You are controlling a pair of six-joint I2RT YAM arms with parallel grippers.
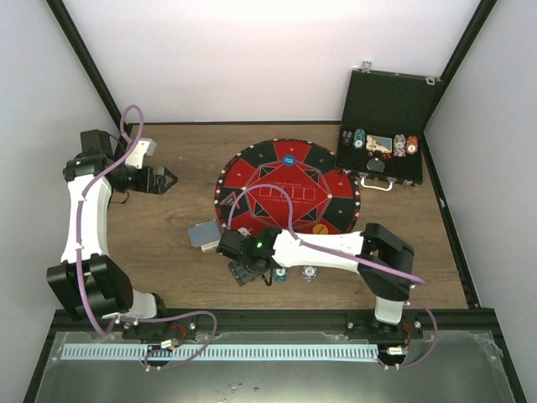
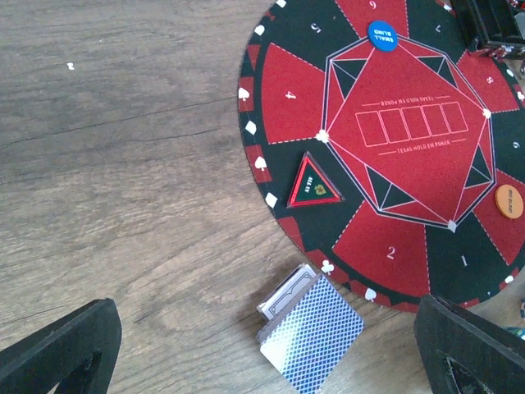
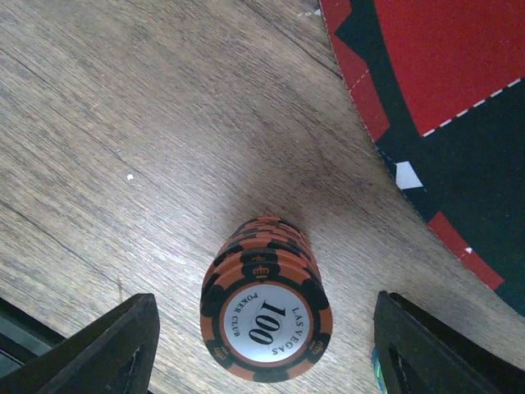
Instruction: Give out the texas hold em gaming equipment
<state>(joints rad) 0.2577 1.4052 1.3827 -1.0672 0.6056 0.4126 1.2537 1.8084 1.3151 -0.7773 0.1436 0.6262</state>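
Observation:
A stack of orange "100" poker chips (image 3: 267,320) stands on the wooden table, between my right gripper's (image 3: 267,357) open fingers, which do not touch it. In the top view that gripper (image 1: 245,270) hovers by the mat's near edge, with a blue chip stack (image 1: 279,274) and a pale one (image 1: 309,273) just to its right. A deck of blue-backed cards (image 2: 312,332) lies left of the mat, also seen from above (image 1: 203,233). A blue button (image 2: 381,35) and an orange button (image 2: 509,201) lie on the mat. My left gripper (image 1: 164,179) is open and empty, far left.
The round red-and-black mat (image 1: 252,172) fills the table's middle, with a small triangular marker (image 2: 314,182) on it. An open black case (image 1: 390,101) holding more chips stands at the back right. Black frame rails border the table.

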